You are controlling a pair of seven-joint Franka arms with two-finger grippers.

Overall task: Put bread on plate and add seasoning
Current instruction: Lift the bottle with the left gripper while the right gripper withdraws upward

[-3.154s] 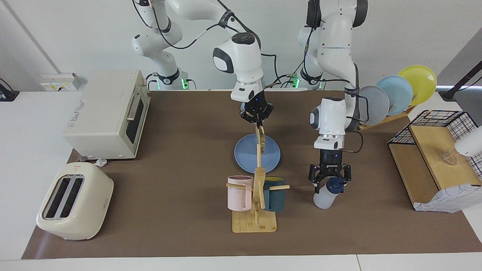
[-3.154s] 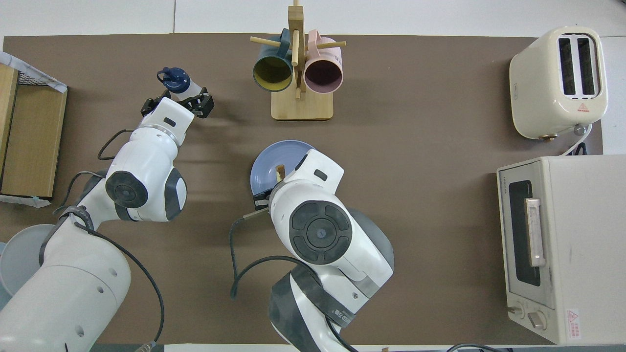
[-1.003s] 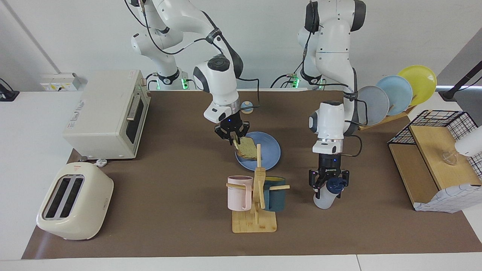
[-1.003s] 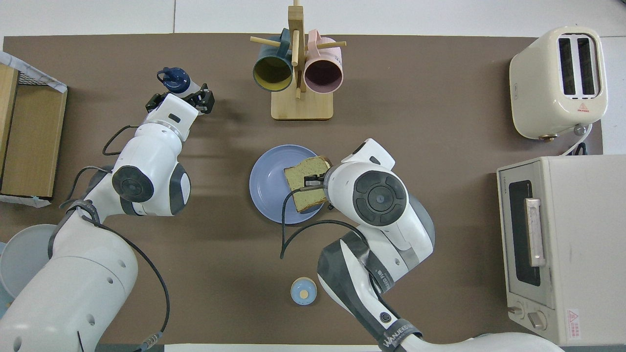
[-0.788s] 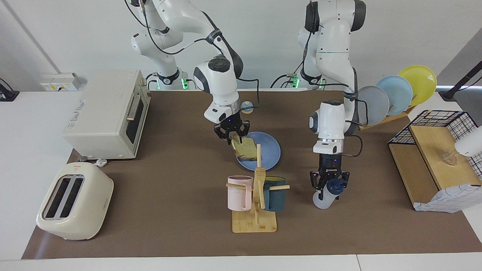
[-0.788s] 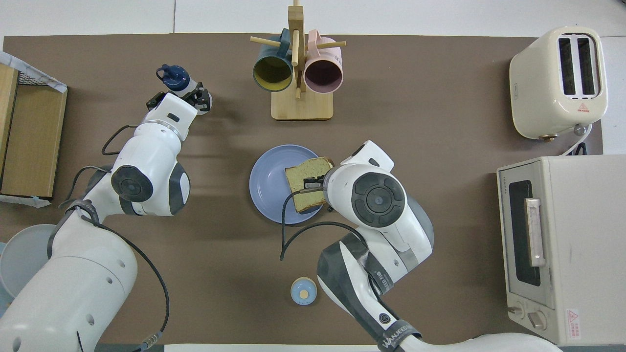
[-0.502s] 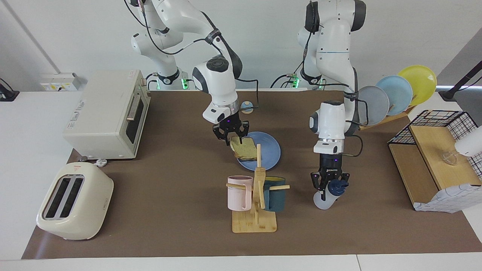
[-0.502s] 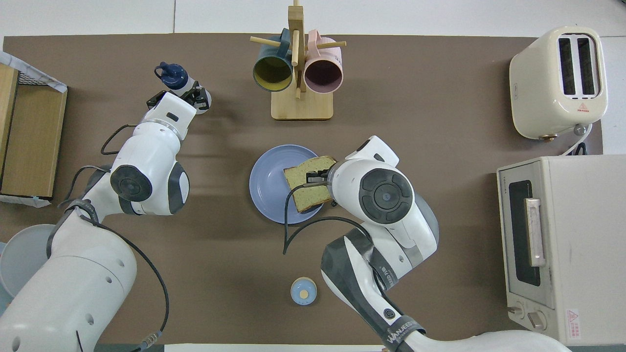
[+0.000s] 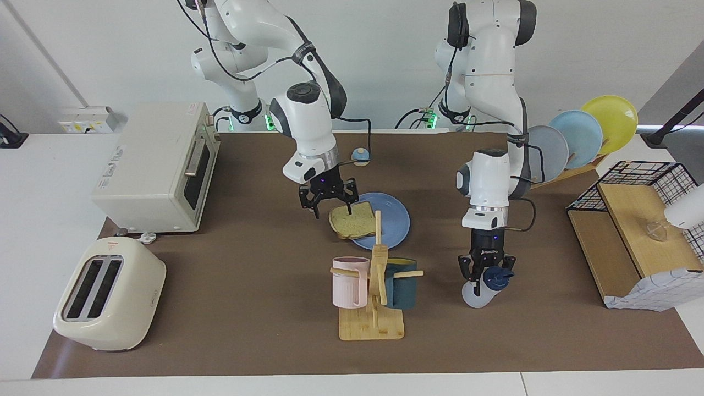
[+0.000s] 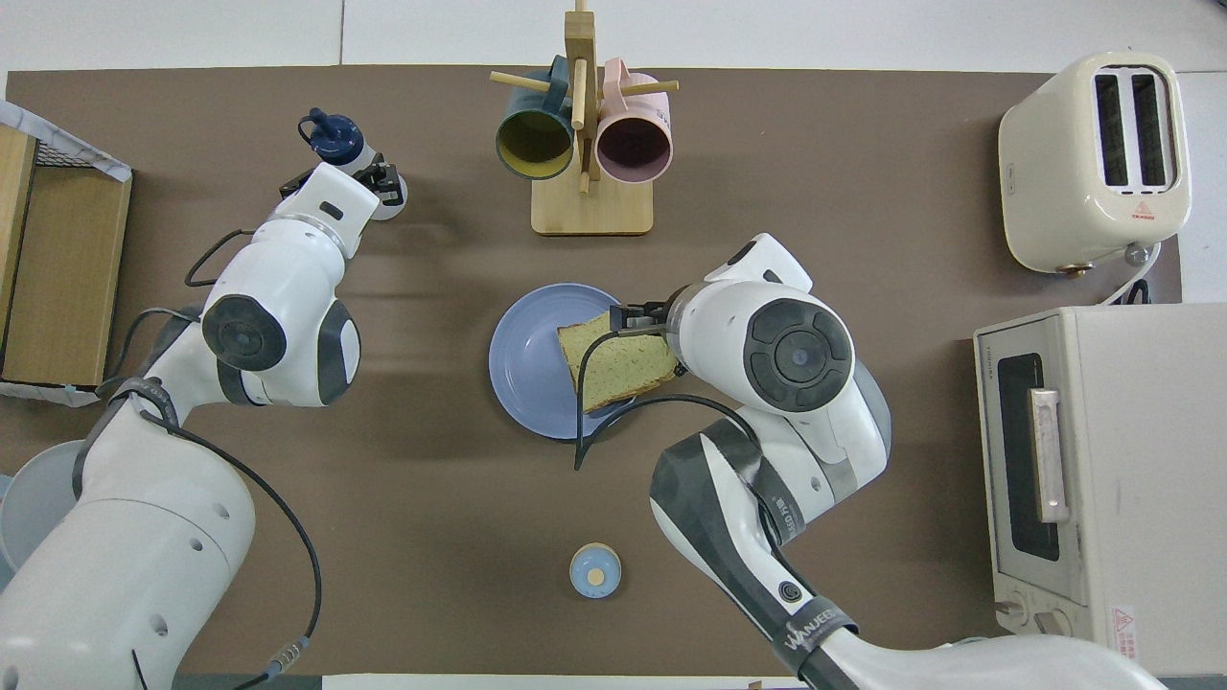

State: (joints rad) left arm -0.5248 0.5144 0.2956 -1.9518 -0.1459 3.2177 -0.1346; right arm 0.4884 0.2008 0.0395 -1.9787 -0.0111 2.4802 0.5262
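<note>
Left gripper (image 9: 479, 276) around seasoning (image 9: 484, 286) (tilted)

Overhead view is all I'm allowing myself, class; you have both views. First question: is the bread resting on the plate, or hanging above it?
Observer: Resting. The bread lies flat on the plate.
Operator: Is the right gripper holding it?
Observer: No. The right gripper stands open just above the bread's edge.
Operator: And where does the left gripper grip the bottle?
Observer: The left gripper is shut on the bottle around the middle of its body.
</note>
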